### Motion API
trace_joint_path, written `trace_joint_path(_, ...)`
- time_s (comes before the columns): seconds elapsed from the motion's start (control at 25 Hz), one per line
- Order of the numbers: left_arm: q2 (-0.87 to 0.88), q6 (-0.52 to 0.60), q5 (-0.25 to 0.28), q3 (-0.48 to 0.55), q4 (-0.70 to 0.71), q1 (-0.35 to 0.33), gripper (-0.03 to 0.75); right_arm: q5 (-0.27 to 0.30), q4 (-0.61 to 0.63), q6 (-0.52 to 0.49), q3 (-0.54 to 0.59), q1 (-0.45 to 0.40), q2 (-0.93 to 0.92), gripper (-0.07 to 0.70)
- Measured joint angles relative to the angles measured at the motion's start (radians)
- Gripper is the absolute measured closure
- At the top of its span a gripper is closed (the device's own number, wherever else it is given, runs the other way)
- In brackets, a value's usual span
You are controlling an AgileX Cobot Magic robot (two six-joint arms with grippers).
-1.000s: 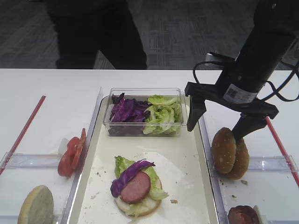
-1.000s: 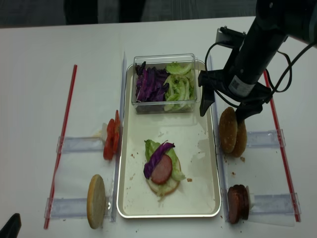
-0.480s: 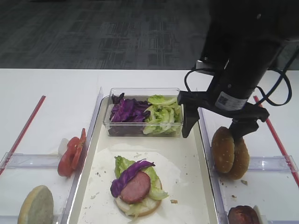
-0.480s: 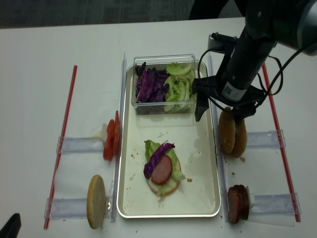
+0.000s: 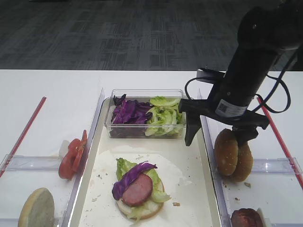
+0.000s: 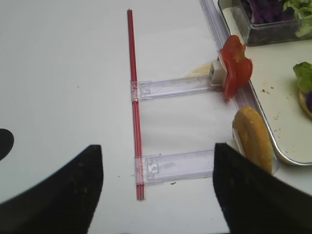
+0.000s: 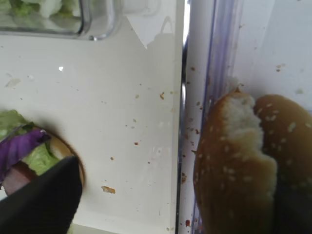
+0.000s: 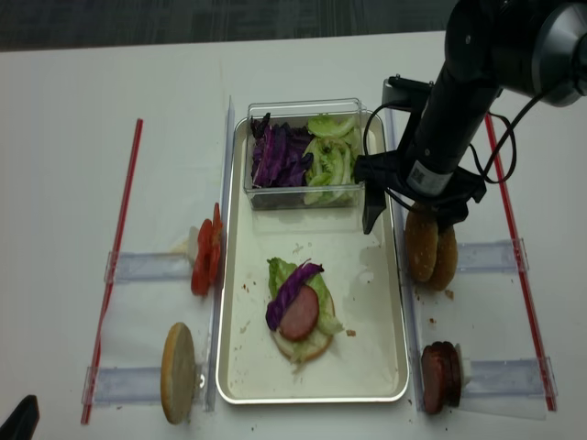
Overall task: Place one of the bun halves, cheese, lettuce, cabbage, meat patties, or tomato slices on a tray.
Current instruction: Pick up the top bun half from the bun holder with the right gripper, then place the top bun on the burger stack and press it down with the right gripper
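Evidently the right gripper (image 5: 215,135) was lining up on the bun halves (image 5: 233,154) standing on edge beside the tray (image 5: 207,156), its fingers spread wide and empty, one over the tray, one behind the buns. Next, I'd judge, it had to drop and close on the speckled top.

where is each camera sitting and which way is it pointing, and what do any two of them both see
Exterior high: in front of the table, angled down at the tray; shows the right gripper, open, straddling the speckled bun top.
Realsense: nearly straight overhead; shows the same arm and, bottom left, a dark bit of robot.
Right wrist: on the right arm, looking down between its dark fingers.
Left wrist: on the left arm, over the tomato slices; left gripper open.
Shared: both wrist views catch the tray rim; the right wrist and both exterior views see the buns.
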Motion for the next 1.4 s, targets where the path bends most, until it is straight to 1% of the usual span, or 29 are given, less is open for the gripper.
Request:
trace_joint_path(0.16, 0.000, 0.000, 0.000, 0.000, 0.000, 0.000, 0.235, 0.002, -0.010, 0.002, 0.000, 0.000, 0.000, 0.069)
trace_joint_path(0.4, 0.000, 0.000, 0.000, 0.000, 0.000, 0.000, 0.235, 0.012, -0.051, 0.004, 0.000, 0.000, 0.000, 0.237)
trace_joint_path(0.72, 0.000, 0.000, 0.000, 0.000, 0.000, 0.000, 0.235, 0.020, -0.086, 0.004, 0.000, 0.000, 0.000, 0.353)
trace_joint_path(0.96, 0.000, 0.000, 0.000, 0.000, 0.000, 0.000, 0.235, 0.028, -0.093, 0.004, 0.000, 0.000, 0.000, 0.457)
trace_joint_path(1.12, 0.000, 0.000, 0.000, 0.000, 0.000, 0.000, 0.235, 0.028, -0.093, 0.004, 0.000, 0.000, 0.000, 0.484)
trace_joint_path(1.4, 0.000, 0.000, 0.000, 0.000, 0.000, 0.000, 0.235, 0.031, -0.093, 0.004, 0.000, 0.000, 0.000, 0.489)
